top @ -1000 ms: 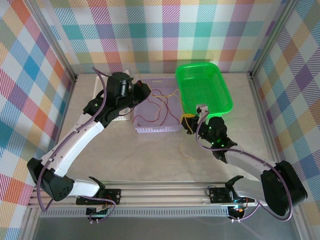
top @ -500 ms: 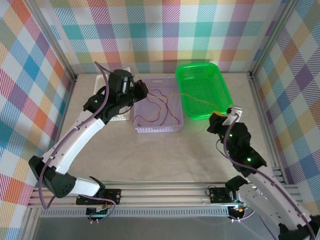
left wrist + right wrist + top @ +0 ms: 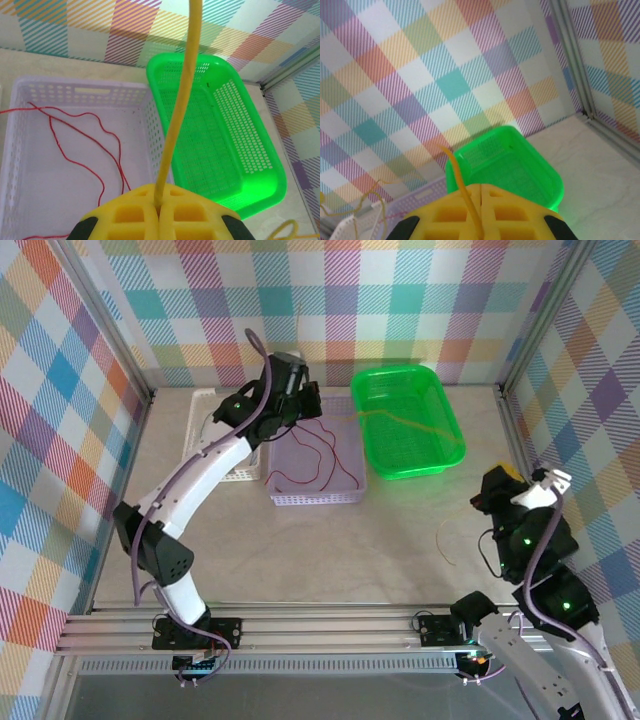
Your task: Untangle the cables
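The job looked partly done. The yellow cable (image 3: 181, 97) was drawn out in a long line, apart from the red cable (image 3: 120, 160), and each end was pinched between closed fingers. The left gripper (image 3: 160, 212) was clamped on it at about 11 o'clock on the table (image 3: 330, 550), above the far edge of the lavender basket (image 3: 315, 498). The right gripper (image 3: 479, 210) was likewise shut on the yellow strand, out at about 3 o'clock near the right wall. Between the two, the yellow line crossed over the green basket (image 3: 440, 455), which sat at 1 o'clock and held nothing else that could be made out. The red cable lay alone in loose curves on the floor of the lavender basket at 12 o'clock, so those two wires seemed to be separated already. What remained, as a judgement, was to set the yellow one down somewhere of its own and check for further strands. A thin yellowish loop (image 3: 448, 540) lay on the table at 4 o'clock, probably the trailing end of the same wire. A white basket (image 3: 205, 425) stood at 10 o'clock beside the lavender one. The green basket's raised rim lay under the stretched line, and the slack tail could snag there or drag across the table.
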